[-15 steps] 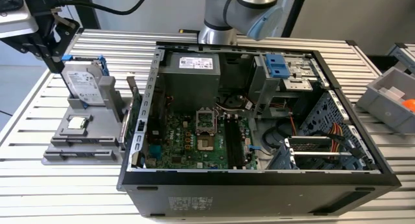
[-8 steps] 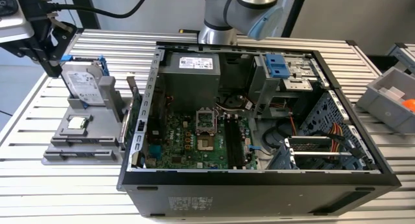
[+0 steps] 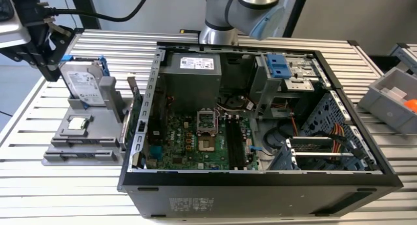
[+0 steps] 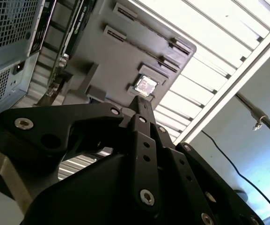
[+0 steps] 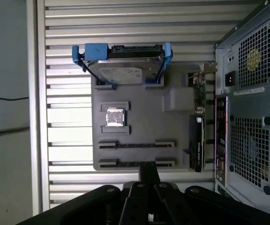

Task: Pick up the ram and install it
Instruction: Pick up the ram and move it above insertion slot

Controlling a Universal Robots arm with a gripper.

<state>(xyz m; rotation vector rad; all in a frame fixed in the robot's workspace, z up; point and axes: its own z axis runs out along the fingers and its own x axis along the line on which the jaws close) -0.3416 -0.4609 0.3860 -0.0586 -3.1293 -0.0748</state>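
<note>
The black two-fingered claw [image 5: 149, 169] has its fingers pressed together into one narrow tip, and I can see nothing between them. It hangs in the air over the grey moulded plastic holder block [image 5: 144, 129]. In the first wrist view its tip lines up with the outer of the block's two slotted rails [image 5: 125, 145]. How near it is to that rail I cannot tell.

On the block, just past the rails, a small square silver processor chip [image 5: 115, 117] sits in a shallow recess. At the end of the block away from the rails, a silver hard drive in a blue plastic bracket [image 5: 125, 70] stands tilted in its cradle. Along one side of the block a black and green expansion card [image 5: 196, 140] stands on edge. It is between the block and the open dark grey computer case [image 3: 260, 188], which lies on its side just beside the block on the ribbed aluminium tabletop [image 3: 65, 195].

The ram sticks look to be the thin dark strips in the block's two slotted rails, though I cannot be sure of it.

Beyond the case, on the side away from the block, a grey plastic bin [image 3: 391, 95] holds something orange. The silver and blue robot arm [image 3: 241, 10] rises behind the case.
</note>
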